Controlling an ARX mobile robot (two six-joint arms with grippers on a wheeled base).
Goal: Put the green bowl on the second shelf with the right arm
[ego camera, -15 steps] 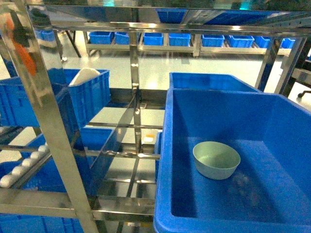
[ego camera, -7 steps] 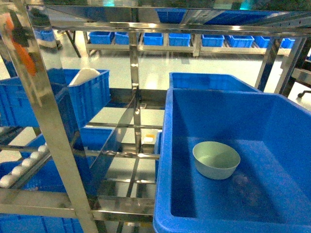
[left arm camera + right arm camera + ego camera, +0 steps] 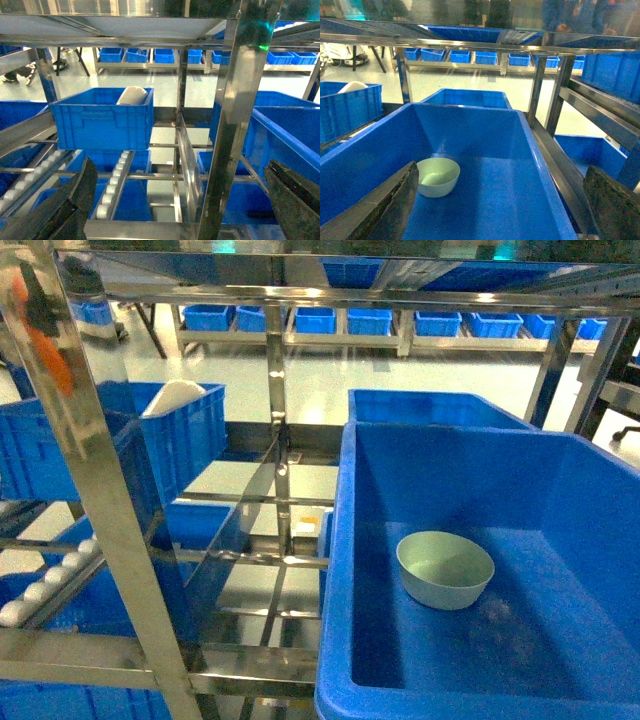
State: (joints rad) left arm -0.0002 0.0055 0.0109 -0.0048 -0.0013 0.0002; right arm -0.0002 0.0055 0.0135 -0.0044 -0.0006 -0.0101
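Nothing is seen to have moved since the earlier head frames: the green bowl (image 3: 445,569) lies at the same spot in the large blue bin (image 3: 600,540), and neither arm has entered the head view. For the task this is read as a pause, with no carrying under way at this moment.

The bowl stands upright on the bin's floor, its mouth facing straight up, left of the bin's middle and apart from the bin's left wall. Being round, it has no long axis to speak of; only the vertical axis through its opening can be named.

In the right wrist view the bowl (image 3: 437,176) is seen ahead of the right tool (image 3: 500,215), nearer its left finger (image 3: 395,210), with nothing held between the widely parted fingers. The left tool (image 3: 185,210) is likewise spread wide and holds nothing; it faces the steel rack (image 3: 235,125), beyond which a smaller blue crate (image 3: 102,120) sits on a roller shelf.

Whether the bin's level is the second shelf cannot be told, so the scene fits both a bowl waiting for pickup and one already placed.
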